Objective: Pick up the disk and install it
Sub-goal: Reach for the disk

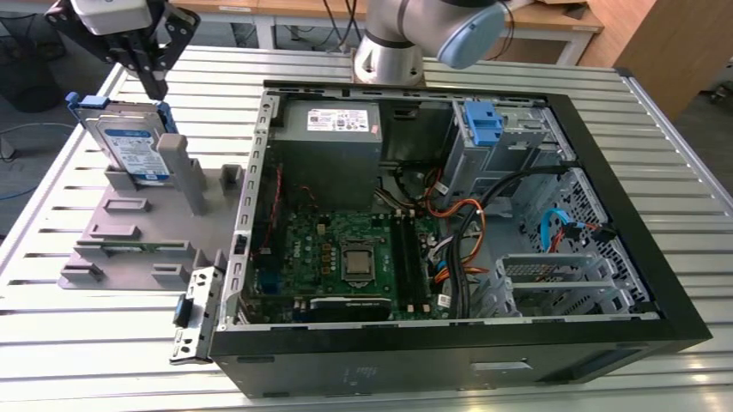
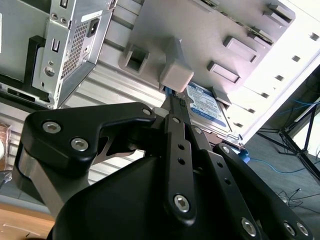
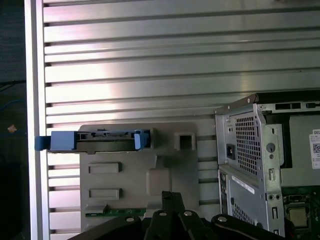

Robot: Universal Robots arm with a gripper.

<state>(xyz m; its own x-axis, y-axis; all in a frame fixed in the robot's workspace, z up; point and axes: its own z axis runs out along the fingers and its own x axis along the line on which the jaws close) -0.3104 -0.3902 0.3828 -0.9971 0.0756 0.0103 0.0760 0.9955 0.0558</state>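
The disk [image 1: 132,144] stands upright on edge in a slot of a grey fixture [image 1: 126,232] at the exterior view's left. It is silver with a white-and-blue label and sits in a blue carrier. My gripper [image 1: 154,88] hangs just above the disk's top edge, fingers pressed together and holding nothing. In the second wrist view the gripper [image 2: 172,100] points down at the disk [image 2: 207,106] behind a grey post. In the first wrist view the disk [image 3: 100,141] is seen edge-on from above, beyond the gripper [image 3: 172,196].
An open computer case [image 1: 641,257] lies at the middle and right of the slotted metal table [image 1: 46,232]. Inside it are a grey power-supply box [image 1: 332,129], a motherboard [image 1: 343,257], cables and a drive bay with a bare blue bracket [image 1: 485,124]. The arm's base [image 1: 390,51] stands behind the case.
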